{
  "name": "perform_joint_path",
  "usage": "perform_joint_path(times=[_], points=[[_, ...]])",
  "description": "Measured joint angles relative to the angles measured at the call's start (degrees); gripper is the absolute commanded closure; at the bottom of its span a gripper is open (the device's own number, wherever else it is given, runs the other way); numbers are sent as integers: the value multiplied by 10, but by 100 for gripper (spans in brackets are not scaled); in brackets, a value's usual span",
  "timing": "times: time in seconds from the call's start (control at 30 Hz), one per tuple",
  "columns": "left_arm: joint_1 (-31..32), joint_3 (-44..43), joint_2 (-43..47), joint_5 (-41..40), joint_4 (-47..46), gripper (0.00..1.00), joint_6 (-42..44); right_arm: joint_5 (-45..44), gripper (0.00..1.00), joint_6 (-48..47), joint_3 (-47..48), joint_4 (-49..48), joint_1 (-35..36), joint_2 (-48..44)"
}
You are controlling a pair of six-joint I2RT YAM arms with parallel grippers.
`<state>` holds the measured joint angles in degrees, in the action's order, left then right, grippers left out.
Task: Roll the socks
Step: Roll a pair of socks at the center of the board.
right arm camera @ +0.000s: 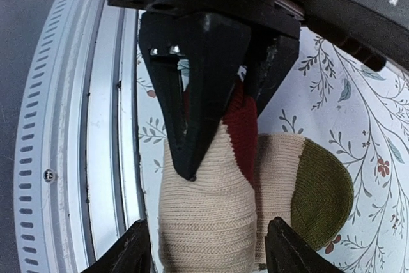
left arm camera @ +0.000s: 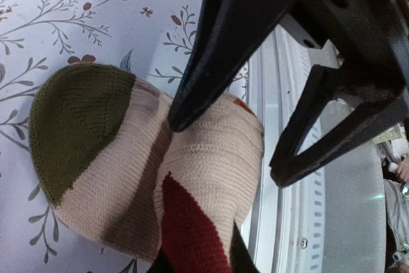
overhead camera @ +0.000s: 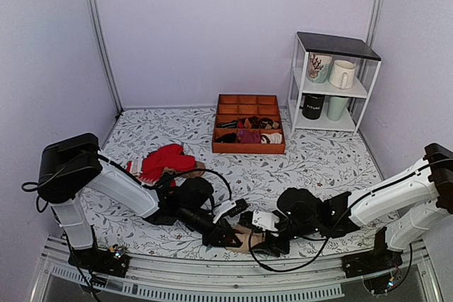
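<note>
Currently left claw (right arm camera: pixel 189 169) is pinching the socks (right arm camera: pixel 211 218) tight at the maroon cuff; right claw (right arm camera: pixel 208 249) is straddling their beige end, jaws spread, gripping nothing.

Plain lilac walls (overhead camera: pixel 226 26) enclose a floral-clothed table (overhead camera: pixel 333 164) and white mug shelf (overhead camera: pixel 336 46).

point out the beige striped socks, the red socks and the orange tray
beige socks (left arm camera: pixel 211 158), left wrist view, on the ribbed beige body
red socks (overhead camera: pixel 166 160), top external view, on the middle of the heap
orange tray (overhead camera: pixel 248 149), top external view, on its near wall
</note>
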<state>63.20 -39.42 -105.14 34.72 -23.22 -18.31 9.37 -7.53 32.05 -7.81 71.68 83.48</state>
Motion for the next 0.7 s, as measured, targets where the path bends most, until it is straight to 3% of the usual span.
perform_joint_path(times=[0.17,0.37,0.43,0.47,0.5,0.53,0.57,0.6,0.7], points=[[-3,-1,-3,7,-1,100,0,-11,42,4,0,-12,1,18],[-5,-2,-6,13,-1,99,0,-9,74,26,0,-29,7,43],[-5,-2,-6,15,0,92,0,-5,78,38,0,-34,7,45],[-5,-2,-6,15,0,86,0,-4,79,40,0,-34,7,45],[-5,-2,-5,14,0,67,0,-4,79,48,0,-35,7,45],[-5,-1,-3,12,0,39,1,-2,80,60,0,-38,7,45],[-5,1,1,5,-1,17,5,-2,80,63,0,-39,7,45],[-5,5,10,-6,0,3,6,2,80,71,-1,-46,6,48],[-5,26,45,-43,9,0,20,18,80,99,-6,-78,2,62]])
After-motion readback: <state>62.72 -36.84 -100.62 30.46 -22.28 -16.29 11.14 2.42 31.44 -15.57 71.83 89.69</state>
